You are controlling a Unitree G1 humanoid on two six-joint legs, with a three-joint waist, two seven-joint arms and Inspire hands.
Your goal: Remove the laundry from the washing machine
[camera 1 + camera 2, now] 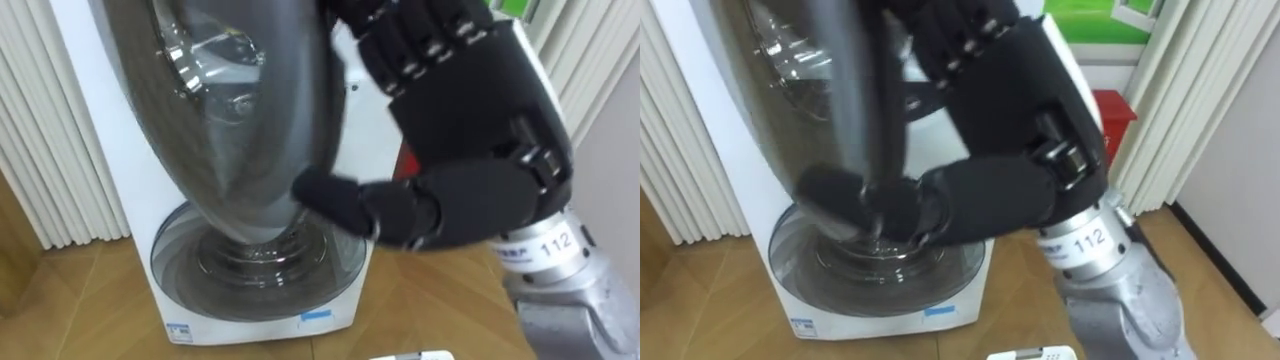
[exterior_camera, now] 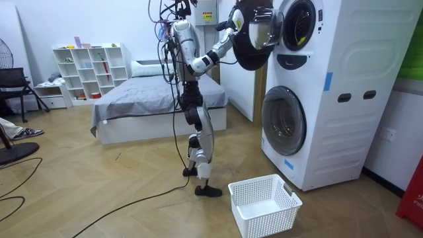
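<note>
I stand facing a white stack of two machines (image 2: 330,92). The upper machine's round door (image 1: 230,120) (image 2: 254,36) is swung open toward me, its grey rim and glass bowl close to my head. My right hand (image 1: 470,130) (image 1: 1010,110) is raised at the door's right edge. Its fingers are open beside the rim and its thumb (image 1: 335,200) presses the rim from below. The open upper drum (image 2: 299,23) looks dark inside. The lower machine's door (image 1: 255,265) (image 2: 284,120) is closed.
A white laundry basket (image 2: 264,205) sits on the wooden floor beside my feet, in front of the machines. A bed (image 2: 152,99) and a white shelf (image 2: 89,69) are behind me. White pleated curtains (image 1: 50,150) flank the machines, and a red object (image 1: 1110,115) stands to their right.
</note>
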